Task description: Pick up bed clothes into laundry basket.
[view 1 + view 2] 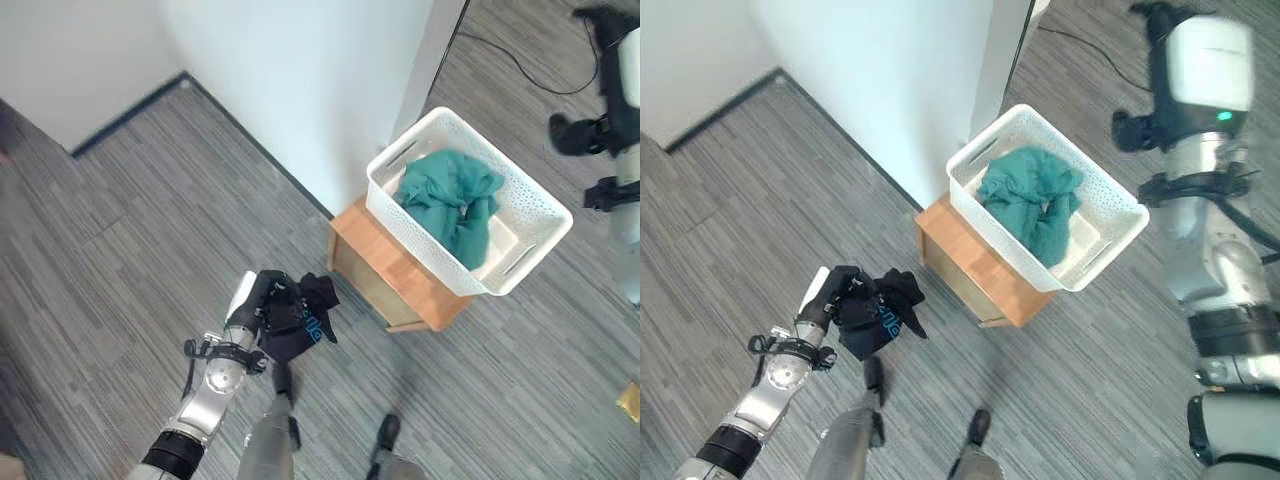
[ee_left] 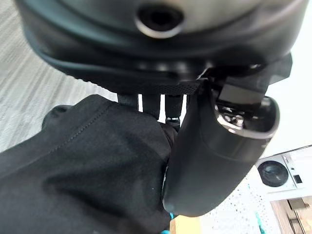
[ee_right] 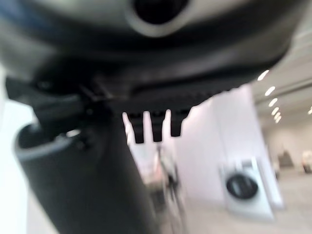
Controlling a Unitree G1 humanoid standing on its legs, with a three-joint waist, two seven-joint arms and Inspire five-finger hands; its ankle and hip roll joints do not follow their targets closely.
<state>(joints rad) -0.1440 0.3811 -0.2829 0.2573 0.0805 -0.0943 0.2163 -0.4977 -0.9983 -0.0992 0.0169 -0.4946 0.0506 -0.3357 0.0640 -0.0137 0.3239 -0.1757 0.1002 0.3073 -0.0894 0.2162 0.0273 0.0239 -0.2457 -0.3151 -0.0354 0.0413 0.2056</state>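
My left hand (image 1: 266, 308) is low over the floor, shut on a black garment (image 1: 316, 300) that bunches and hangs from it. In the left wrist view the thumb (image 2: 214, 161) presses against the same black cloth (image 2: 87, 161). To the right and farther off stands the white perforated laundry basket (image 1: 535, 200) on a low wooden stand (image 1: 385, 265). A teal cloth (image 1: 455, 195) lies crumpled inside the basket. My right hand (image 3: 87, 185) is raised high at the right, beyond the basket, open and holding nothing.
A white wall (image 1: 300, 70) with a dark skirting strip (image 1: 130, 115) runs behind the basket and stand. Grey plank floor (image 1: 110, 250) spreads between my left hand and the stand. A small yellowish object (image 1: 632, 400) lies at the far right edge.
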